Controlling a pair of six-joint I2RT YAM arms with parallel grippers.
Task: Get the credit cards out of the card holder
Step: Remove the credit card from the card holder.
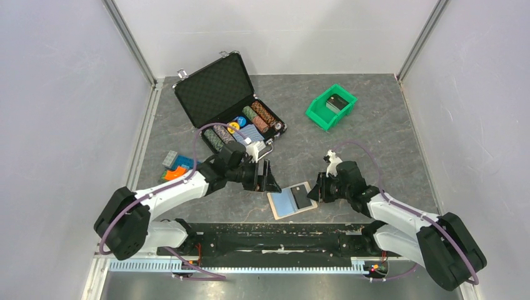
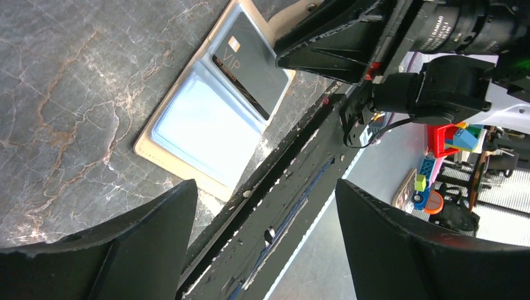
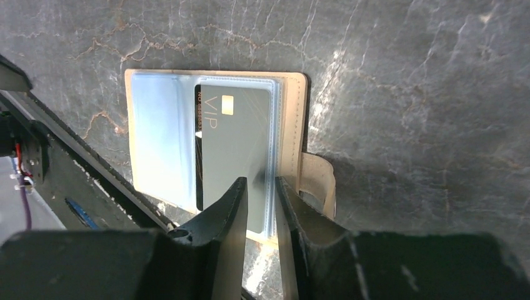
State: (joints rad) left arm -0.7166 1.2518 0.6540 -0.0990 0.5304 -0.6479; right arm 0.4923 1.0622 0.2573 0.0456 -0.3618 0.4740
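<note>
Grey marbled surface (image 1: 387, 125), front edge, centre: flat tan folding card holder (image 1: 284, 203), spread open. Left gripper (image 2: 265, 184) beside it, wide and empty. Right gripper (image 3: 261, 194) narrowed over dark grey VIP credit card (image 3: 237, 144) in tab-side pocket; grip impossible to tell. Probably thin, stiff, slick: pinch short edge.

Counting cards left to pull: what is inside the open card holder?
A dark VIP card sits under clear plastic in the tabbed half of the card holder. The other half shows only light blue; any cards stacked underneath are covered.
</note>
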